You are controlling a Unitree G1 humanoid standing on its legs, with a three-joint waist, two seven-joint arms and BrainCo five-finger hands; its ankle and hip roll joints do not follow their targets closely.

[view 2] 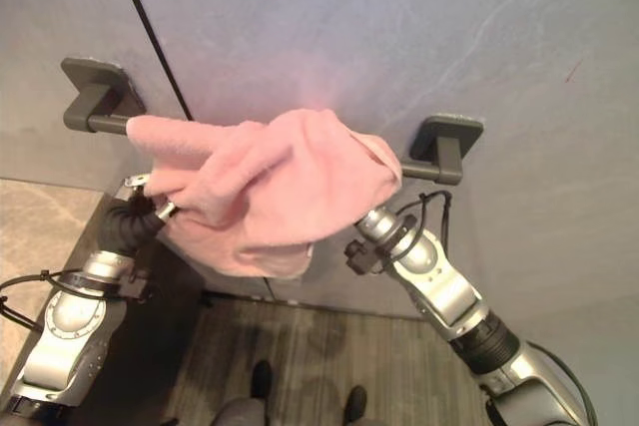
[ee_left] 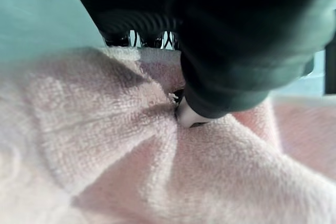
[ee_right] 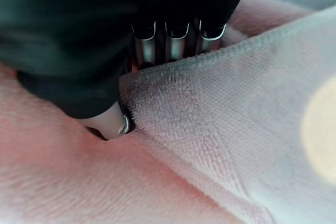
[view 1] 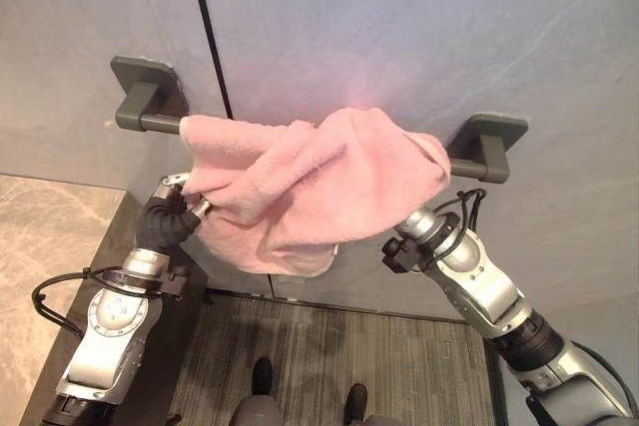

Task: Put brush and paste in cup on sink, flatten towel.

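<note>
Towel point(view 1: 319, 182): bunched over wall bar point(view 1: 160, 124)
Left hand point(view 1: 180, 202): thumb and fingers pinch towel fold
Right hand point(ee_right: 107, 121): fingers clamp towel edge against thumb

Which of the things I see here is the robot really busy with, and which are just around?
Busy with:
- crumpled pink terry towel, bunched over the rail
- left hand, at the towel's left end
- right hand, thumb pinching a fold against its fingers

Just around:
- dark grey wall-mounted towel rail
- grey wall panels
- beige marble countertop
- striped grey floor mat
</note>
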